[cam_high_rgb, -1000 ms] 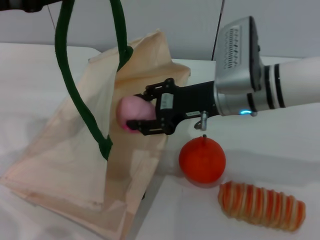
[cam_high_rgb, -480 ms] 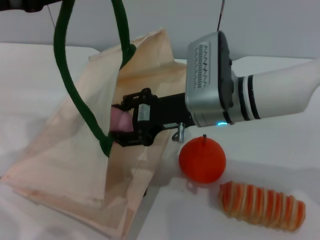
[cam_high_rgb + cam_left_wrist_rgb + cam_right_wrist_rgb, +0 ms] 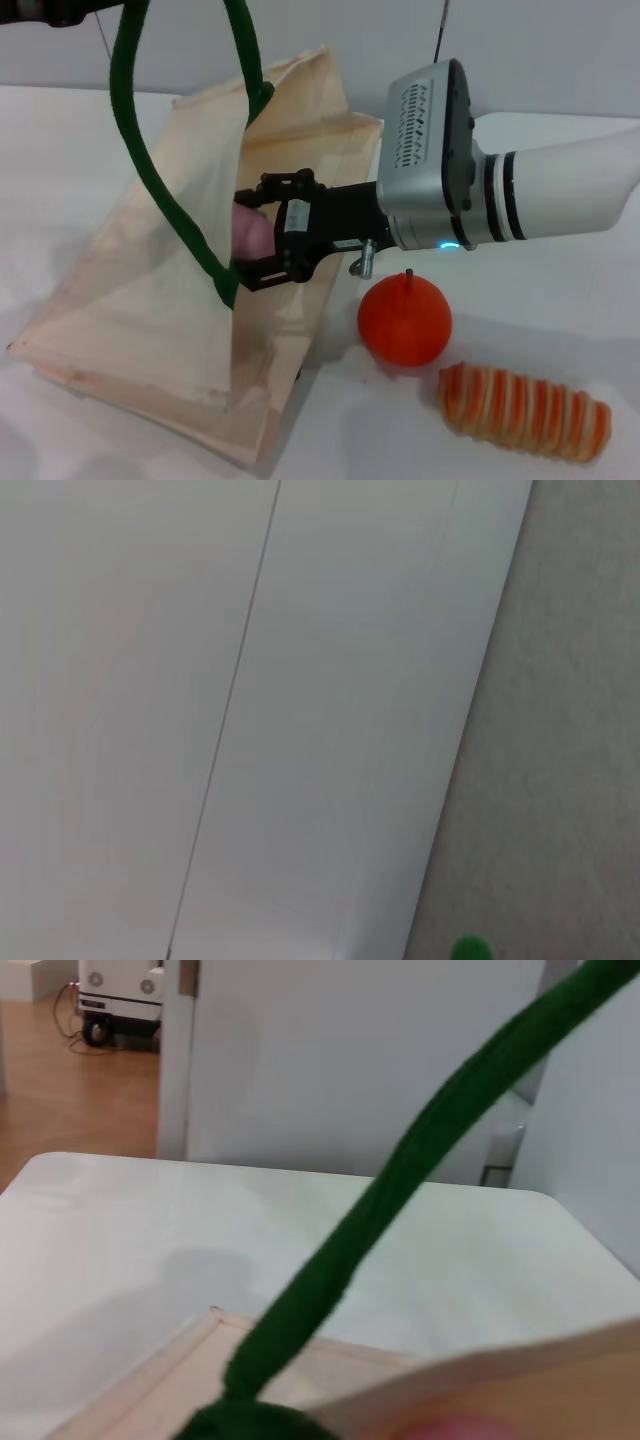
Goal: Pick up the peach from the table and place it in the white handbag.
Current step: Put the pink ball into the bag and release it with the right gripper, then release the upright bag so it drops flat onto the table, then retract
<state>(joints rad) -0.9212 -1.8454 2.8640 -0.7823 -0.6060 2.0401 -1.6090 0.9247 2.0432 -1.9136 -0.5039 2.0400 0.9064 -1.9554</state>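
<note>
The white handbag [image 3: 150,300] lies tilted on the table, its mouth facing right. Its dark green handle [image 3: 150,170] is pulled up toward my left gripper [image 3: 45,10], a dark shape at the top left edge. My right gripper [image 3: 256,234] reaches from the right and is starting to open around the pale-pink peach [image 3: 250,230] at the bag's mouth, just behind the handle. The bag's thin front panel partly hides the peach. In the right wrist view the handle [image 3: 400,1180] crosses in front, with the bag's edge [image 3: 500,1380] and a sliver of the peach [image 3: 460,1430] at the bottom.
A bright orange fruit [image 3: 404,320] sits on the table just right of the bag, under my right arm. A striped orange and cream bread-like roll [image 3: 523,410] lies at the front right. The white table [image 3: 60,150] extends to the left and behind.
My right gripper has carried the peach leftward from outside the bag into its mouth. The bag's front panel has shifted a little.
</note>
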